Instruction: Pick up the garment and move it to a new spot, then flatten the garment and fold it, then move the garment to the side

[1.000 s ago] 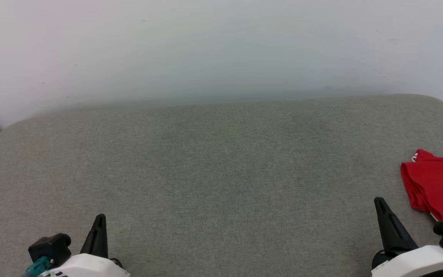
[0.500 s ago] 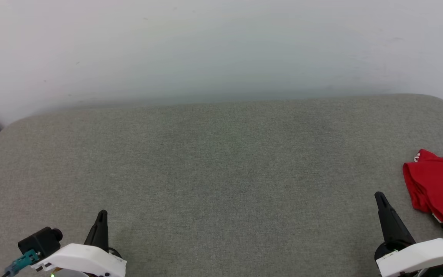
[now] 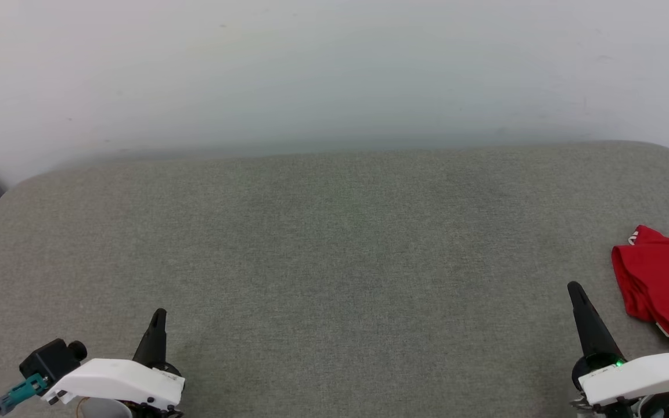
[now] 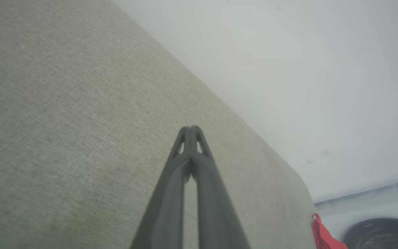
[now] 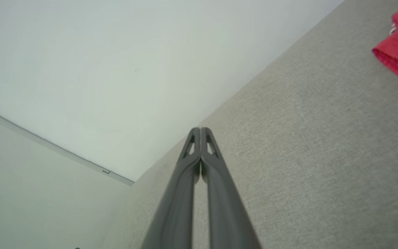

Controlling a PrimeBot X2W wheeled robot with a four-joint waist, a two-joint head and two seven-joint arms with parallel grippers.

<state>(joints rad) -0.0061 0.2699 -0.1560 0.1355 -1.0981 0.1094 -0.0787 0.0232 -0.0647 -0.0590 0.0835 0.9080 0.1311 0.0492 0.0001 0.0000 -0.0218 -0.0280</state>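
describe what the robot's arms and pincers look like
Each wrist has a smooth white shell. The left pincer and right pincer are pairs of long, dark, tapering fingers with small triangular cut-outs near the tips. A black camera block with a teal plug sits by the left wrist; a green light glows on the right one.

Counter (image 3: 334, 255) in front of me: grey woven fabric cover, smooth and flat, with rounded far corners. Lying on it at my right edge is the garment (image 3: 662, 276), red and folded into a flat bundle, a bit of white trim showing at its far corner.
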